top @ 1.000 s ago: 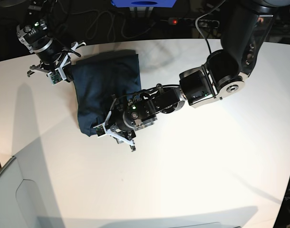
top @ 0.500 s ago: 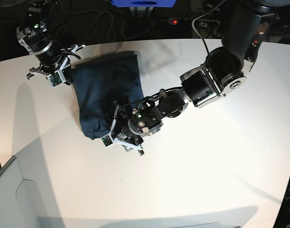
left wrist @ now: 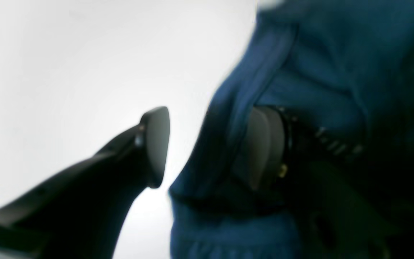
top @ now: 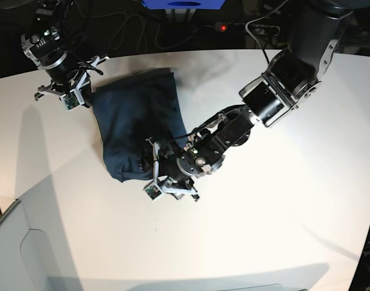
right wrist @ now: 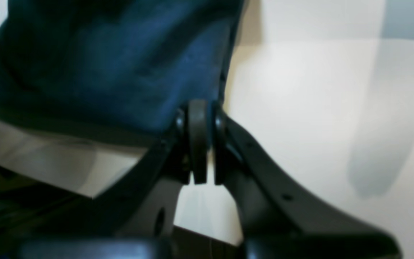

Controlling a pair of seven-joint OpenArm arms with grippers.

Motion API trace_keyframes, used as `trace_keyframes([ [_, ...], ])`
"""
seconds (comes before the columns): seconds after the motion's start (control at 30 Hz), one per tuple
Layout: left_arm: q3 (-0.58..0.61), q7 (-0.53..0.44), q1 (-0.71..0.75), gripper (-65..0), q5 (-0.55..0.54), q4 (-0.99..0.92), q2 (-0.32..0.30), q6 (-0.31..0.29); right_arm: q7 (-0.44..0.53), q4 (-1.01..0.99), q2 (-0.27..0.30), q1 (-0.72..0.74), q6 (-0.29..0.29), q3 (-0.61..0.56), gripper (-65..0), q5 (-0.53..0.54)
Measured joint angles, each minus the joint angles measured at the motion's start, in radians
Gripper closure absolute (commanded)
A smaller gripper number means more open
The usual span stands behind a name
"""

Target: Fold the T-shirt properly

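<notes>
The dark navy T-shirt (top: 136,121) lies folded into a tall block on the white table (top: 282,200). My right gripper (top: 86,97) is at the shirt's far left corner. In the right wrist view its fingers (right wrist: 198,136) are pressed together, with the edge of the T-shirt (right wrist: 120,68) pinched at their tips. My left gripper (top: 171,190) is at the shirt's near right corner. In the left wrist view this left gripper (left wrist: 207,147) stands open. One finger (left wrist: 155,144) is over bare table and the other is over the T-shirt (left wrist: 318,72).
The table's curved far edge (top: 233,51) has cables and a blue box (top: 182,5) behind it. A grey panel (top: 27,254) sits at the near left corner. The left arm's bulky links (top: 276,91) reach across the table's right half.
My left gripper has opened wider and slid toward the near edge, off the shirt's lower corner. The right gripper has stayed at the far corner, and the shirt's top edge has shifted slightly.
</notes>
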Motion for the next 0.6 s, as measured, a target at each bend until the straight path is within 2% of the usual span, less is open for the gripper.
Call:
trace_keyframes([
  [0.13,-0.084,-0.001,0.041,-33.2,0.001,0.028,-0.007,0.003,0.0,0.0,0.0,0.0,0.0,0.0,-0.1,0.0],
  [0.27,-0.216,0.003,0.106,-33.2,0.0,0.064,-0.023,0.0,0.0,0.0,0.0,0.0,0.0,0.0,-0.1,0.0],
  [0.6,-0.555,0.01,0.301,-33.2,-0.001,0.269,-0.123,0.003,0.006,-0.117,0.006,0.049,0.0,0.0,-0.1,-0.001],
])
